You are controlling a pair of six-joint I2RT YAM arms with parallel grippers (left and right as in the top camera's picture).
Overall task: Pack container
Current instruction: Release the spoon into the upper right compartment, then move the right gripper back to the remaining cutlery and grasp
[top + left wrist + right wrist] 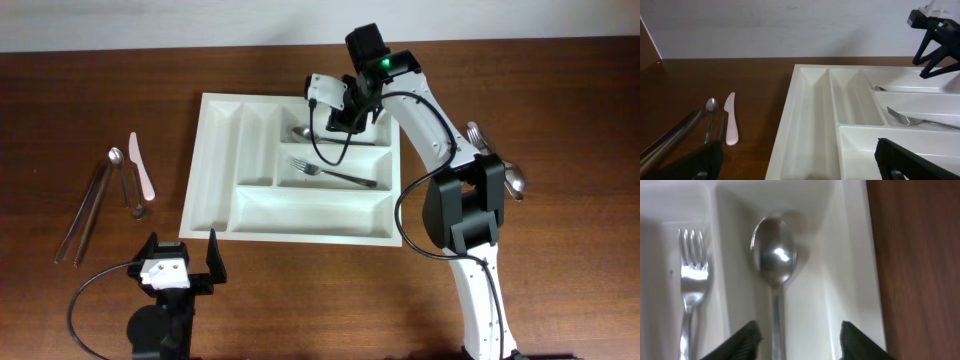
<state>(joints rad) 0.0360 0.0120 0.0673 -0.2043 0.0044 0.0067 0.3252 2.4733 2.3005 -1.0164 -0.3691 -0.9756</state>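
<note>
The container (215,170) is a white cutlery tray in the middle of the table. A metal spoon (774,255) lies in its top long compartment and a fork (692,280) in the compartment beside it. My right gripper (797,337) hovers low over the spoon with its jaws apart. The spoon's handle passes between the fingers, nearer the left one, and neither pad touches it. From overhead the right gripper (345,112) is over the tray's far compartment. My left gripper (180,262) stands wide open near the table's front, just before the tray's near left corner (810,125), holding nothing.
Left of the tray lie metal tongs (85,210), a small spoon (115,158), a pink plastic knife (140,165) and another small utensil (135,195). More metal utensils (512,178) lie at the right, partly behind the right arm. A white wall bounds the far table edge.
</note>
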